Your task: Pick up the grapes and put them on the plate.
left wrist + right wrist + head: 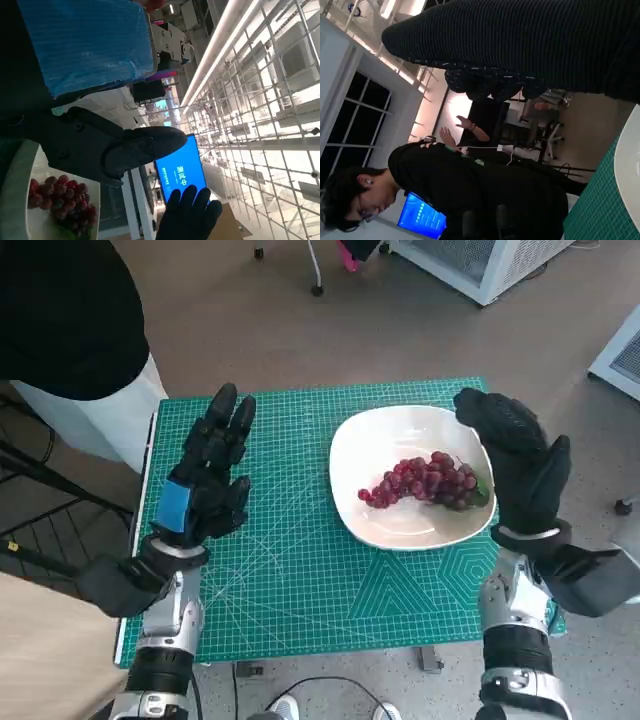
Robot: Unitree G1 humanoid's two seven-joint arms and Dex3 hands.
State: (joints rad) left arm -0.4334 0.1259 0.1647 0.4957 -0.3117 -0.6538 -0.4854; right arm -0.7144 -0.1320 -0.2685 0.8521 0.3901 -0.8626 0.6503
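Head view: robot hands (212,475) (515,455) raised, seemingly empty (fingers apart).

Left robot hand (95,100): blue-taped back fills corner of frame, black fingers (145,145) extended, nothing held. Grapes (60,200): red bunch lying on white plate (12,200), just beside black fingers in frame, contact cannot be judged. Right robot hand (187,215): black glove, fingers up and slightly apart, beyond grapes, empty. Blue screen (182,172) with white characters just behind gloved fingers. Ceiling grid (260,100) with long light strip (220,45) beyond screen.
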